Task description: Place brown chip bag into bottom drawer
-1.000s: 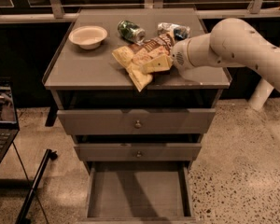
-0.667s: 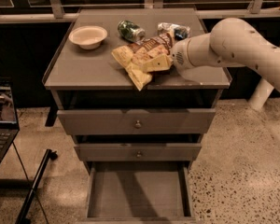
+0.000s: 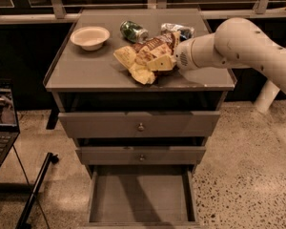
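Gripper (image 3: 172, 61) low over the flat grey cabinet top (image 3: 81, 73), front end pushed into the nearest edge of a large crinkly foil chip bag, dark brown in the middle with pale yellow-tan ends (image 3: 145, 58). Clenching on the bag, the contact hidden by crumpled foil. Bag lying on the cabinet top directly ahead of the jaws, not lifted.

Beyond the bag and off to one side of the jaws, a green can on its side (image 3: 133, 31). On that same side but close by the jaws, a crushed silver-blue wrapper (image 3: 178, 30). Further ahead, well apart from the bag, a shallow white bowl (image 3: 90, 36). Behind the jaws, a thick white arm (image 3: 238, 44) reaching away towards the edge of view.

Well below the jaws, two shallow grey drawers with round metal knobs (image 3: 140, 126), each slightly out. Lower again, the deep grey bottom drawer (image 3: 140, 199), pulled wide open, flat plain floor showing. Far ahead of the jaws, past the cabinet, part of an open laptop (image 3: 0, 123).

Against a second ago: hardly any shift of the arm, but the bag bunched up as the jaws closed. Probably a grasp being settled, with the lift and the carry down to the open drawer not yet begun.
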Tool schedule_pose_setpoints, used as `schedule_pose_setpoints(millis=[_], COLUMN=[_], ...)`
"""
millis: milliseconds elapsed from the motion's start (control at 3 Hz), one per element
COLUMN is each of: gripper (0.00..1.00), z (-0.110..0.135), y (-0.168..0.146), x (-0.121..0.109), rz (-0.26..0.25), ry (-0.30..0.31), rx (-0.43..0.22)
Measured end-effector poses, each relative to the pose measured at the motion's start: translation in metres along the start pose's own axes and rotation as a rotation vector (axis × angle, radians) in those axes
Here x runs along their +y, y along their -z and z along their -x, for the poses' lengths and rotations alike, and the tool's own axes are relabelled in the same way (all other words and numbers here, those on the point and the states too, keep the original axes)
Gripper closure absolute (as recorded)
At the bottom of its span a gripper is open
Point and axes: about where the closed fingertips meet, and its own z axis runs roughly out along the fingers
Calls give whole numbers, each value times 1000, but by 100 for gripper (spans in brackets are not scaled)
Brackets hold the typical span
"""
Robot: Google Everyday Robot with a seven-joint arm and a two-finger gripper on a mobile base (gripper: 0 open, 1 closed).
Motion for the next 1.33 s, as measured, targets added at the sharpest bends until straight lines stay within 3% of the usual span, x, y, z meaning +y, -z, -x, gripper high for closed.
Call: schedule_pose_setpoints(millis=[333,667,1000,1333], gripper=[100,100,100,100], z=[0,4,16,29], y=[0,-2,15,53], x=[0,4,12,27], rz=[0,18,74,108], ry=[0,-14,-31,-42], rx=[0,-29,-66,-99])
